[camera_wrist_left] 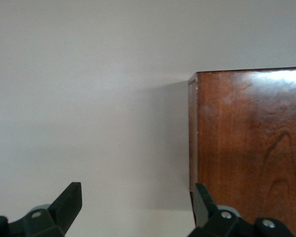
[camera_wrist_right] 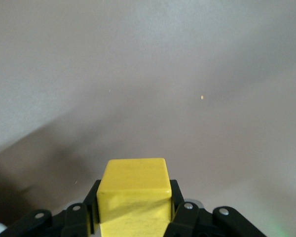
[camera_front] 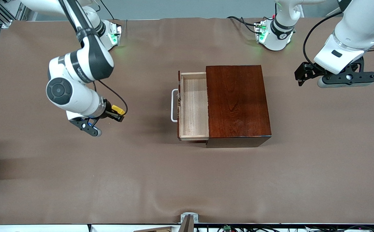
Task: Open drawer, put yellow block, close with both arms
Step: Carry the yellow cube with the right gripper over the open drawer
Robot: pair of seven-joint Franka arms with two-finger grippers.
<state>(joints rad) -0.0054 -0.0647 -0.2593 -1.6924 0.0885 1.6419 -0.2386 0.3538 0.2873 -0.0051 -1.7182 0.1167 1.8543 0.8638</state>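
The yellow block (camera_front: 118, 110) (camera_wrist_right: 133, 177) is clamped between the black fingers of my right gripper (camera_front: 119, 113) (camera_wrist_right: 134, 197), which is shut on it. That gripper hangs over bare table cloth, off the drawer's front toward the right arm's end. The drawer (camera_front: 193, 106) of pale wood stands pulled out of the mahogany box (camera_front: 236, 103) (camera_wrist_left: 251, 148); its tray holds nothing, and its white handle (camera_front: 174, 105) faces the right arm's end. My left gripper (camera_front: 300, 74) (camera_wrist_left: 137, 200) is open and holds nothing, over the cloth beside the box's back, toward the left arm's end.
A brown cloth (camera_front: 187, 180) covers the whole table. The two green-lit arm bases (camera_front: 112, 35) (camera_front: 264, 32) stand along the edge farthest from the front camera. A small metal bracket (camera_front: 189, 219) sits at the nearest edge.
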